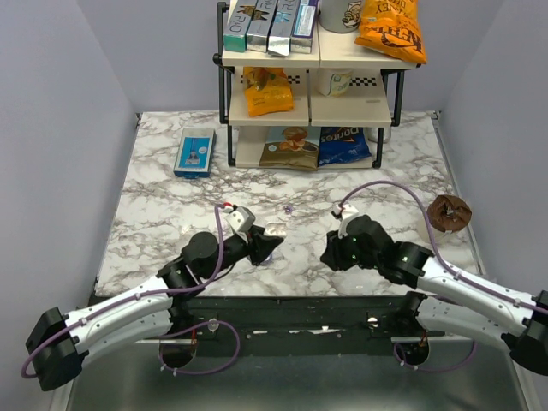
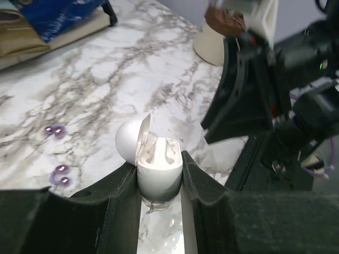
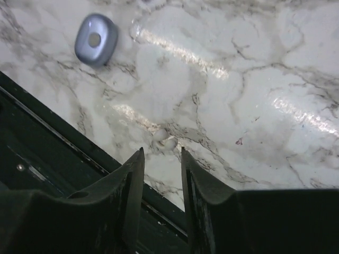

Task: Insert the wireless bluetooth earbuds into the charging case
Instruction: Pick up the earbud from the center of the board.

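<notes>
My left gripper (image 2: 159, 165) is shut on the charging case (image 2: 158, 177), a small white oval case held up above the marble table. Its lid (image 2: 130, 140) is hinged open to the left, and two empty sockets show inside. In the top view the left gripper (image 1: 267, 248) and the case (image 1: 274, 230) are left of centre near the front. Two small white earbuds (image 3: 165, 139) lie on the table just past the tips of my right gripper (image 3: 162, 151). The right gripper is open and empty, near the table's front edge (image 3: 79, 143). It also shows in the top view (image 1: 330, 254), a short way right of the case.
A small bluish-grey oval thing (image 3: 95, 39) with a darker spot lies on the marble near the front edge. Purple beads (image 2: 55, 130) lie left of the case. At the back are a snack shelf (image 1: 308, 103) and a blue box (image 1: 195, 151). A pale tub with a brown top (image 1: 449, 212) is at the right.
</notes>
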Controlling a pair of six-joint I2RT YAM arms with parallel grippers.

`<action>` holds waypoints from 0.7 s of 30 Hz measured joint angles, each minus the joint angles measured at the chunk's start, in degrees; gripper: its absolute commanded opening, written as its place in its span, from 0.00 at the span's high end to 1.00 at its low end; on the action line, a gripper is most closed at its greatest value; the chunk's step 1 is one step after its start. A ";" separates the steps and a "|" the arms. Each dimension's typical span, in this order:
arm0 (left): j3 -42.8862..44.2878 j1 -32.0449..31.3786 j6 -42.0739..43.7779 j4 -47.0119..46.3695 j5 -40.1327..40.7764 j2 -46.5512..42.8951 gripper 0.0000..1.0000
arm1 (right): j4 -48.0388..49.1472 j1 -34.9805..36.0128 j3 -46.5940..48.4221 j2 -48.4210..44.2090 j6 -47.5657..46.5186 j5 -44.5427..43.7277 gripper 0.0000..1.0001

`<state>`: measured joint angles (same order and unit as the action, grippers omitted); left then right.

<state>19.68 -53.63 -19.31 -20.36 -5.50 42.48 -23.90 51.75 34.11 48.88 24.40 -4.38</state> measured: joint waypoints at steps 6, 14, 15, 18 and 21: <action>-1.33 -0.02 -0.94 0.42 7.76 -5.77 1.00 | 4.83 0.00 -3.39 7.17 -0.74 7.93 0.52; -3.19 -0.17 -1.77 2.71 13.16 -9.92 1.00 | 9.51 0.37 -3.82 13.38 -4.52 15.98 0.53; -3.39 -0.28 -1.90 2.93 13.86 -10.40 1.00 | 9.73 0.39 -3.72 14.56 -4.90 16.37 0.54; -3.91 -0.50 -2.25 3.15 15.17 -11.54 1.00 | 10.21 0.46 -3.69 16.68 -5.27 16.98 0.54; -4.39 -0.50 -2.84 3.21 16.33 -12.55 1.00 | 10.58 0.48 -3.06 18.84 -5.46 17.11 0.54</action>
<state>15.29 -54.13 -22.15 -17.15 10.83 29.93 -13.32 52.23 31.05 67.72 18.94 12.73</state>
